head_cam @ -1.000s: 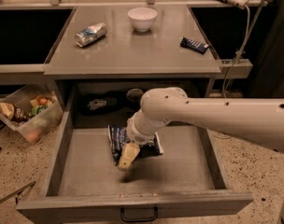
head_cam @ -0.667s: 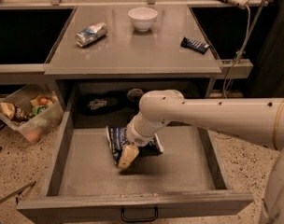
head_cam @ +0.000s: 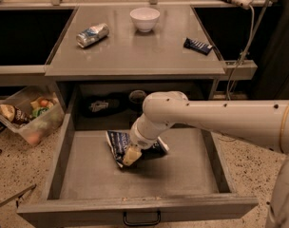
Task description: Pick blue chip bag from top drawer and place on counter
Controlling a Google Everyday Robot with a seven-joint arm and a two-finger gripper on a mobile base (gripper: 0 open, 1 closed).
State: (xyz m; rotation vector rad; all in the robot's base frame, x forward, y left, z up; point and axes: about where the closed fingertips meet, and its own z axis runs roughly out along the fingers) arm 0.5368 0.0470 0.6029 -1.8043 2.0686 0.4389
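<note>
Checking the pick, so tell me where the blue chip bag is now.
In the camera view the blue chip bag lies on the floor of the open top drawer, just left of its middle, beneath the gripper and below the counter.

White bowl (head_cam: 144, 18) far centre. Crushed can (head_cam: 92, 34) far left. Dark bar wrapper (head_cam: 198, 45) far right. Clear food bin (head_cam: 48, 123) at left.

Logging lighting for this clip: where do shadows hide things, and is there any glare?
Camera view: warm, dim light; no glare on the counter; the back of the drawer, under the counter, lies in deep shadow, the things there only dark shapes; the pincer, down on the bag mid-drawer, is lit well enough, with a soft shadow under the arm.
</note>
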